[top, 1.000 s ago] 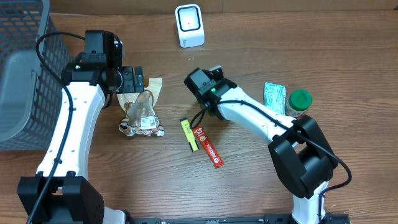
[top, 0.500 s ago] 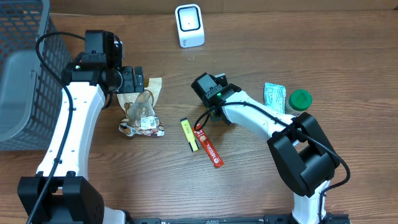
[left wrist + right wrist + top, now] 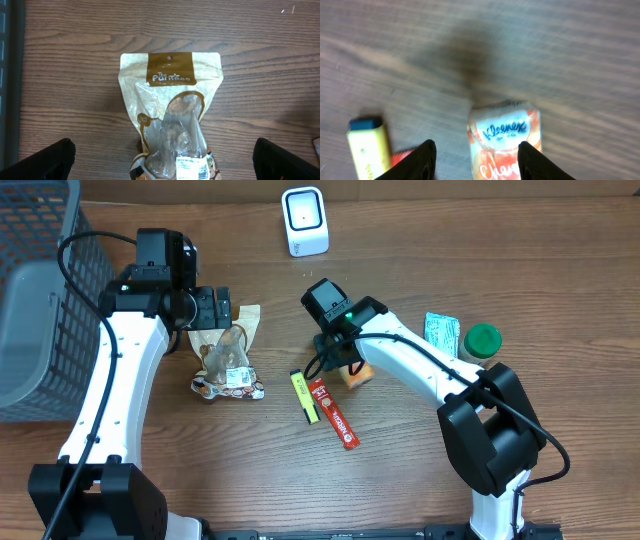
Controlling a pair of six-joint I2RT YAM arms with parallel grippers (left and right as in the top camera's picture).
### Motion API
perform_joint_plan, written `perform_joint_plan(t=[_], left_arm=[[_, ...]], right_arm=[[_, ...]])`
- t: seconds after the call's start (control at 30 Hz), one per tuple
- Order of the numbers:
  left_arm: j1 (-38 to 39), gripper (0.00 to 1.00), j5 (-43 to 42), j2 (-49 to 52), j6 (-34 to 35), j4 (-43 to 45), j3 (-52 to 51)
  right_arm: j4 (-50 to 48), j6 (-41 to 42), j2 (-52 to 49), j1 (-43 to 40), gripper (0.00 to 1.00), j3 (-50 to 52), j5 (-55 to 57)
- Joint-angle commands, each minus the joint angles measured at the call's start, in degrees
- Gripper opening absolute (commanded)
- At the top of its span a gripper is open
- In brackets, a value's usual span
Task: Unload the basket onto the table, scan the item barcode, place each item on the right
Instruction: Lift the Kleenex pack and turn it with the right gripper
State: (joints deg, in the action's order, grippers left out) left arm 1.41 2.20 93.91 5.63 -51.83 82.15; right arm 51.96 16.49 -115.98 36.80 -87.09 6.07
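Resting flat: one tissue pack (image 3: 504,145), one pouch (image 3: 170,115)

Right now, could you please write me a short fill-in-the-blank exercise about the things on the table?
1. The tissue pack lying below the right gripper bears the brand name ____.
2. The jar beside the right arm has a ____ lid.
3. The left gripper hovers over the snack pouch with its jaws ____.
Missing words: Kleenex; green; open.
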Motion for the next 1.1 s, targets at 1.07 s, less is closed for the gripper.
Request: perform_joint_plan(t=[1.07], left_arm=[[0.11, 1.0, 0.33, 0.17, -0.28, 0.04, 0.98]], right_arm=[[6.23, -9.31, 1.11, -13.9, 0.41, 2.1, -22.25]])
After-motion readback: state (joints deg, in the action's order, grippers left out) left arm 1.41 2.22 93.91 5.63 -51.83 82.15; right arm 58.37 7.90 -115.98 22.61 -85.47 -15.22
